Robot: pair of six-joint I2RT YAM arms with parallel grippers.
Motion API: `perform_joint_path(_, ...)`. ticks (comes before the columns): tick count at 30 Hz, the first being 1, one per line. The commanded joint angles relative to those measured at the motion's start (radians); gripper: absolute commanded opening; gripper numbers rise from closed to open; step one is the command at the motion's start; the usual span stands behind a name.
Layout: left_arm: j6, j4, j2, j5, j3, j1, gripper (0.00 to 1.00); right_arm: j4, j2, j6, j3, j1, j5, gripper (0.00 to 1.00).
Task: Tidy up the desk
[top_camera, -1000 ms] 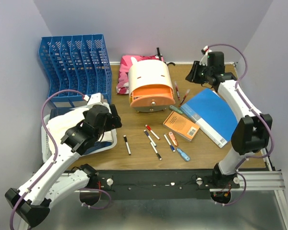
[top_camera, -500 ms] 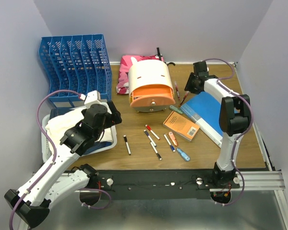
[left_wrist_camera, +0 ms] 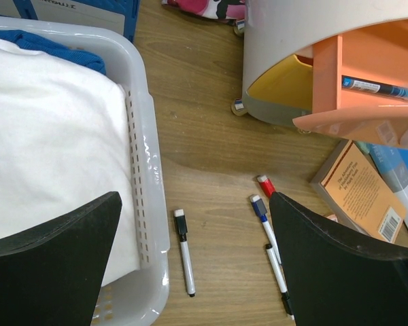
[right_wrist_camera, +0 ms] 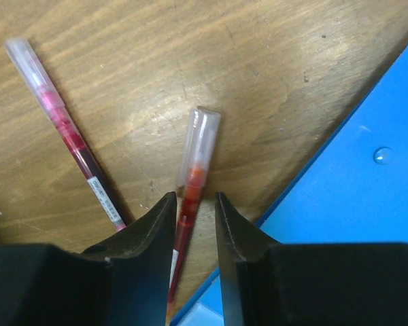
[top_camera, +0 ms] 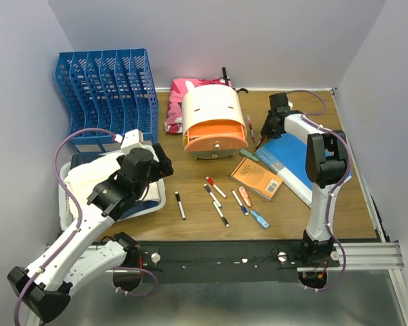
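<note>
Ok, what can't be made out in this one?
- Right wrist: red pen's lower end is hidden by the right gripper; gripped or only straddled, unclear.
- Top: white tray is mostly covered by the left arm.
- Left wrist: book title is blurred, its lower part behind the left gripper.

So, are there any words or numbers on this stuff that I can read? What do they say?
None of it can be read clearly.
Orange book: the cover print and barcode sticker are too blurred to read.
Red pen: its white sticker has tiny print that is unreadable.
White label at the top edge of the left wrist view: its letters are cut off and blurred.
Blue pen in the orange holder: its marks are too small to read.
</note>
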Motion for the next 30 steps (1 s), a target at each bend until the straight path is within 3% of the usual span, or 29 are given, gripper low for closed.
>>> perform_joint_path(1, -0.016, 0.022, 0.001, -0.019, -0.016, 0.007, 0.99, 0.034, 0.043, 0.016, -0.016, 0.020, 0.038, 0.33)
perform_joint_path(3, -0.016, 0.022, -0.001, -0.019, -0.018, 0.007, 0.99, 0.039, 0.049, 0.015, -0.016, 0.020, 0.040, 0.29)
perform_joint_path(5, -0.019, 0.023, -0.002, -0.014, -0.019, 0.007, 0.99, 0.037, 0.055, 0.013, -0.012, 0.020, 0.046, 0.16)
perform_joint_path(8, -0.021, 0.026, -0.005, -0.005, -0.021, 0.007, 0.99, 0.039, 0.055, 0.016, 0.000, 0.020, 0.049, 0.06)
perform_joint_path(12, -0.016, 0.028, -0.010, 0.016, -0.016, 0.007, 0.99, 0.055, 0.026, 0.012, 0.019, 0.018, 0.041, 0.03)
perform_joint_path(19, 0.002, 0.045, -0.008, 0.053, 0.010, 0.007, 0.99, 0.146, -0.167, -0.036, 0.027, 0.004, 0.018, 0.01)
perform_joint_path(25, 0.025, 0.054, -0.001, 0.071, 0.030, 0.007, 0.99, 0.106, -0.256, -0.151, 0.131, -0.003, -0.062, 0.01)
perform_joint_path(29, 0.043, 0.071, 0.004, 0.087, 0.042, 0.008, 0.99, 0.048, -0.304, -0.368, 0.233, -0.003, -0.238, 0.01)
perform_joint_path(30, 0.048, 0.078, 0.007, 0.090, 0.043, 0.008, 0.99, 0.033, -0.317, -0.420, 0.255, -0.005, -0.369, 0.01)
